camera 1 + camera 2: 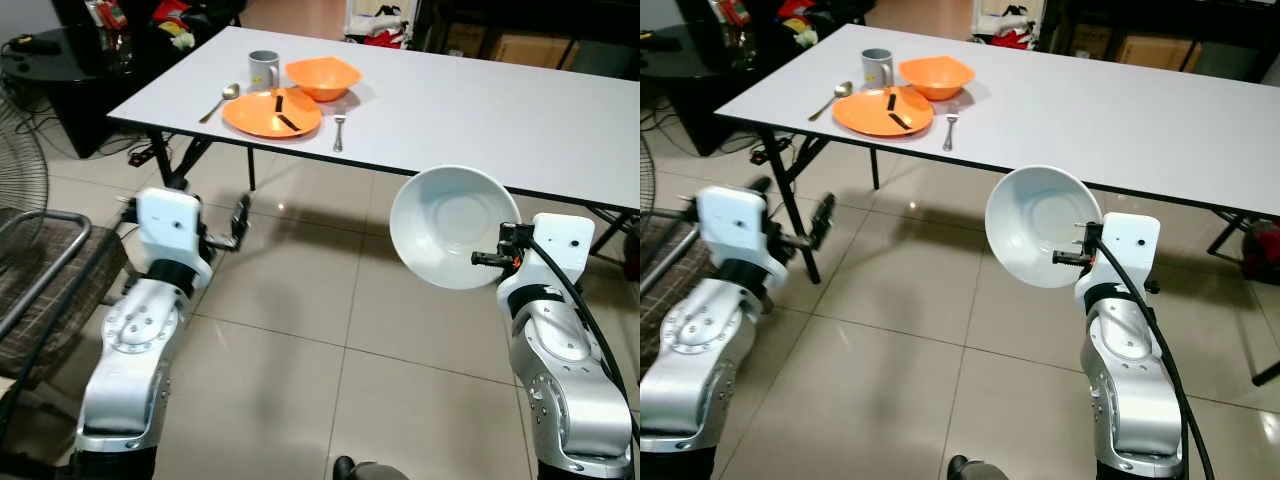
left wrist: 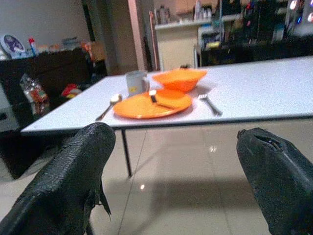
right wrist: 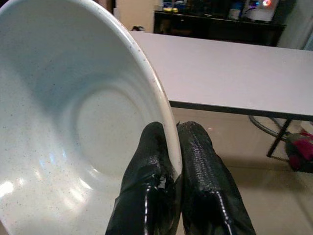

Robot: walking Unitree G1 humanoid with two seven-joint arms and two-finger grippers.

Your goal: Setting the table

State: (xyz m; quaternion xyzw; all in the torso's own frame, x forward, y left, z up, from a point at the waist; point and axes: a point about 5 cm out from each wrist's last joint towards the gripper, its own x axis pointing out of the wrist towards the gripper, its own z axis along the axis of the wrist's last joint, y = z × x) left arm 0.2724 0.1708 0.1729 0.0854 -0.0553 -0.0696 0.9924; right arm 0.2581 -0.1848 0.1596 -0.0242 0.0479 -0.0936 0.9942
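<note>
Clamped: right gripper (image 3: 177, 147) pinches white bowl (image 1: 452, 226) rim, tilted, short of white table (image 1: 480, 110). Left gripper (image 2: 178, 161) fingers apart, empty, near table.

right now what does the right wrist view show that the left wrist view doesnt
Right wrist view: the white bowl, its rim pinched between the right gripper fingers, with bare table beyond.

Left wrist view: the left gripper, fingers apart and holding nothing, and the set place: orange plate, orange bowl, grey mug, spoon, fork.

Both: the white table and tiled floor.
</note>
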